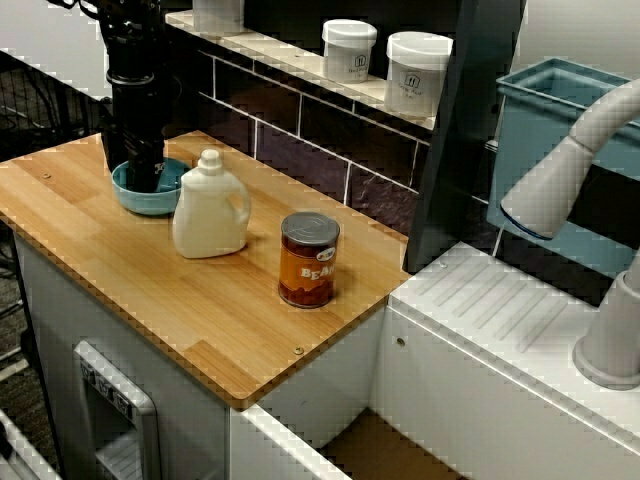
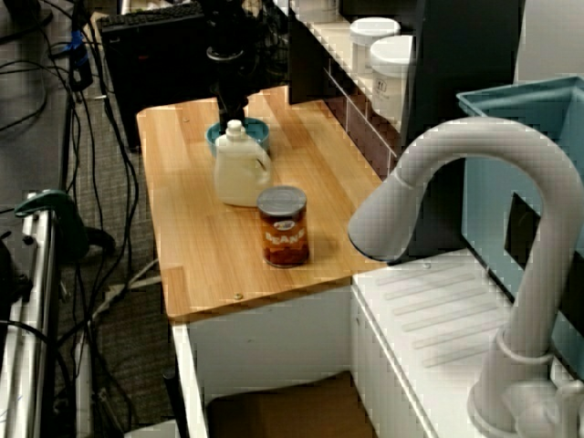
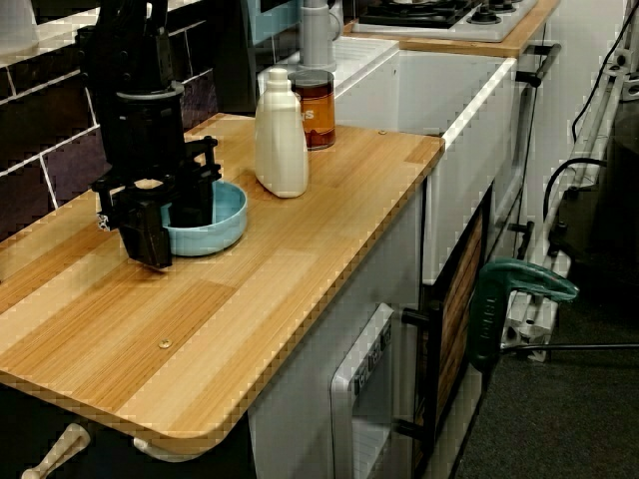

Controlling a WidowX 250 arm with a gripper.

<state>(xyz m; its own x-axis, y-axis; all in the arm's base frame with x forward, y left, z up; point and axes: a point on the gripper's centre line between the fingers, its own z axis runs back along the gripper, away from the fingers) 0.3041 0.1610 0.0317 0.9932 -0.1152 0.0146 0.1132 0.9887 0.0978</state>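
My black gripper (image 1: 143,175) reaches straight down into a light blue bowl (image 1: 150,195) at the far end of the wooden counter (image 1: 200,300). In the view from the counter's end, the gripper (image 3: 172,225) straddles the rim of the bowl (image 3: 225,215). One finger (image 3: 150,239) is outside, near the wood, and the other is inside, with a gap between them. A white jug-shaped bottle (image 1: 210,210) stands just beside the bowl. A brown tin of beans (image 1: 309,260) stands further along. From above the sink, the arm (image 2: 233,114) hides part of the bowl (image 2: 255,132).
Three white jars (image 1: 349,50) (image 1: 417,72) sit on the tiled ledge behind the counter. A white sink drainboard (image 1: 500,310) with a grey faucet (image 1: 560,190) adjoins the counter, below a teal bin (image 1: 560,110). A dark post (image 1: 450,140) rises between counter and sink.
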